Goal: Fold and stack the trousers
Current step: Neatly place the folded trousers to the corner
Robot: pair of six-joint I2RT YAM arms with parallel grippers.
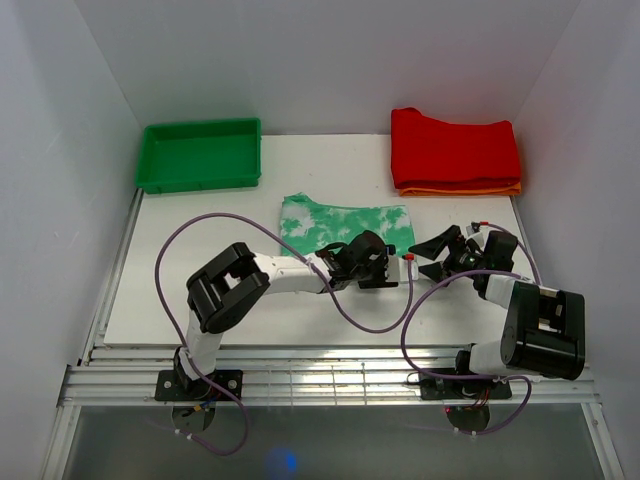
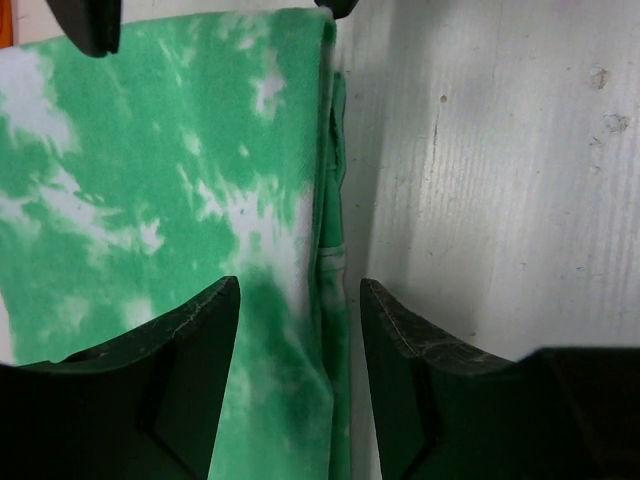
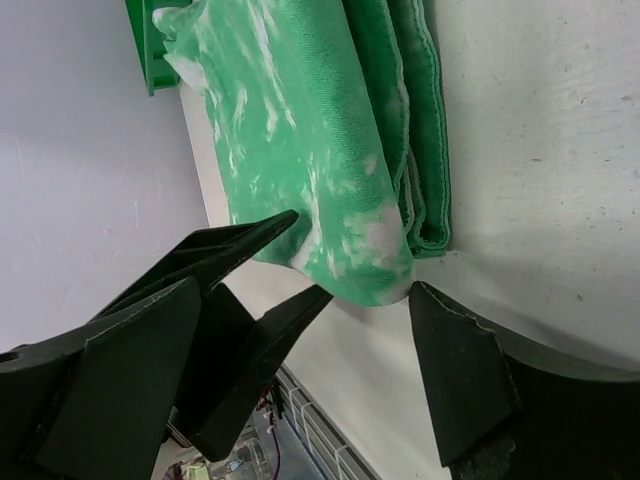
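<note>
The trousers [image 1: 340,222], mint green with white blotches, lie folded into a compact rectangle in the middle of the white table [image 1: 200,300]. My left gripper [image 1: 365,262] hovers at their near edge. In the left wrist view its jaws stand apart, straddling the folded edge of the trousers [image 2: 150,180] without pinching it, so the left gripper [image 2: 300,330] is open. My right gripper [image 1: 440,255] is open just right of the near right corner. In the right wrist view that rounded corner of the trousers [image 3: 300,130] lies between the spread jaws of the right gripper [image 3: 305,292], untouched.
A green bin [image 1: 200,155] stands at the back left. A folded red garment [image 1: 455,148] rests on an orange one [image 1: 460,189] at the back right. White walls close in three sides. Metal rails [image 1: 330,380] run along the near edge.
</note>
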